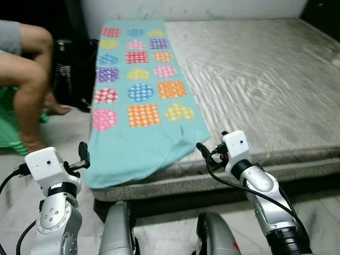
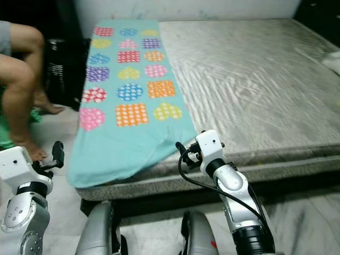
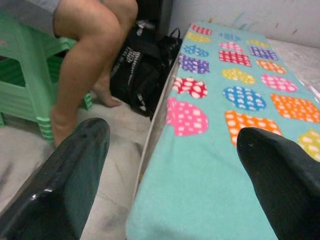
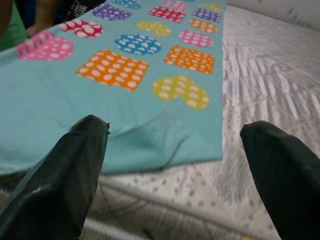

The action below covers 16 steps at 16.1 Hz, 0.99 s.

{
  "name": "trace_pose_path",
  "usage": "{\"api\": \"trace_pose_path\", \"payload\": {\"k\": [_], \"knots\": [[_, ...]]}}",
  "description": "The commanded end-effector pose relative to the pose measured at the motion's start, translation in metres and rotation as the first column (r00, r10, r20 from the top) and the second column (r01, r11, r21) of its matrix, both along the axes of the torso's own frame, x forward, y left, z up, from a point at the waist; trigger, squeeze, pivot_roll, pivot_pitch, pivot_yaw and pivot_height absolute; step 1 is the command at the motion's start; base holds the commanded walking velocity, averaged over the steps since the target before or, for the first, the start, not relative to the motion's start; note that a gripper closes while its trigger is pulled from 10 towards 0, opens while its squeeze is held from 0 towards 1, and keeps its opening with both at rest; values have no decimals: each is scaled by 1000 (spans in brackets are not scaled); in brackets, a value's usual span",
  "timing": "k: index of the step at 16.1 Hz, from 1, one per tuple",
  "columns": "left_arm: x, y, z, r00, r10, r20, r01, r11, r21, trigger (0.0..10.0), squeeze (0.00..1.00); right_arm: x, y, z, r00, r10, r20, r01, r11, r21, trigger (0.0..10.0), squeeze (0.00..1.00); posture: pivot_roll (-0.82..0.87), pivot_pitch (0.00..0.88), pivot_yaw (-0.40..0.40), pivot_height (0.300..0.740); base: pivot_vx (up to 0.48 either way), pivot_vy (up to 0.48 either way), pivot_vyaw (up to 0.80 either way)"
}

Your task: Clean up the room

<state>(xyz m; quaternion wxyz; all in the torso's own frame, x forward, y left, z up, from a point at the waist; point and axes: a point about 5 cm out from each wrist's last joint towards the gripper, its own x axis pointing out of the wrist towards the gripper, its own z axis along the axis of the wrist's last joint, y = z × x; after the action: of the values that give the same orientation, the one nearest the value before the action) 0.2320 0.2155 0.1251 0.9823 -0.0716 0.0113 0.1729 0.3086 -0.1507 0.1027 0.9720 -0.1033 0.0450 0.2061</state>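
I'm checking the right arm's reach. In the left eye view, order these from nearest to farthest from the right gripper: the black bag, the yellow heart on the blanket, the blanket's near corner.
From the right gripper:
1. Near corner of the teal blanket, just to its left.
2. Yellow heart, farther up the bed.
3. Black bag, on the floor left of the bed.
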Motion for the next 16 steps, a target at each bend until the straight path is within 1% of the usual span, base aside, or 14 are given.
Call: {"api": "trace_pose_path", "payload": {"k": [1, 5, 7, 8, 13, 16], "knots": [[-2, 2, 1, 1000, 20, -4, -20, 1000, 11, 10000, 0, 1, 2, 4, 1000, 18, 13, -18, 1000, 6, 10000, 0, -105, 126, -18, 517, 0, 0, 0], [-1, 2, 1, 1000, 27, -7, -27, 999, 16, 10000, 0, 1, 3, 4, 1000, 24, 12, -25, 1000, 13, 10000, 0, -105, 126, -18, 517, 0, 0, 0], [-2, 2, 2, 1000, 25, -6, -25, 1000, 16, 10000, 0, 0, 5, 5, 998, 46, 30, -46, 999, -18, 10000, 0, -104, 130, -17, 517, 0, 0, 0], [-1, 1, 2, 1000, 20, -5, -20, 1000, 14, 10000, 0, -1, 6, 6, 997, 62, 37, -62, 998, -6, 10000, 0, -104, 130, -17, 517, 0, 0, 794], [0, -5, 4, 999, -40, 17, 40, 999, -11, 10000, 0, -3, 7, 5, 997, 66, 30, -66, 998, 3, 10000, 0, -104, 130, -17, 517, 0, 0, 793], [0, -5, 5, 998, -58, 27, 58, 998, -14, 10000, 0, -3, 6, 5, 998, 62, 29, -62, 998, 13, 10000, 0, -107, 133, -15, 517, 0, 0, 0]]}}
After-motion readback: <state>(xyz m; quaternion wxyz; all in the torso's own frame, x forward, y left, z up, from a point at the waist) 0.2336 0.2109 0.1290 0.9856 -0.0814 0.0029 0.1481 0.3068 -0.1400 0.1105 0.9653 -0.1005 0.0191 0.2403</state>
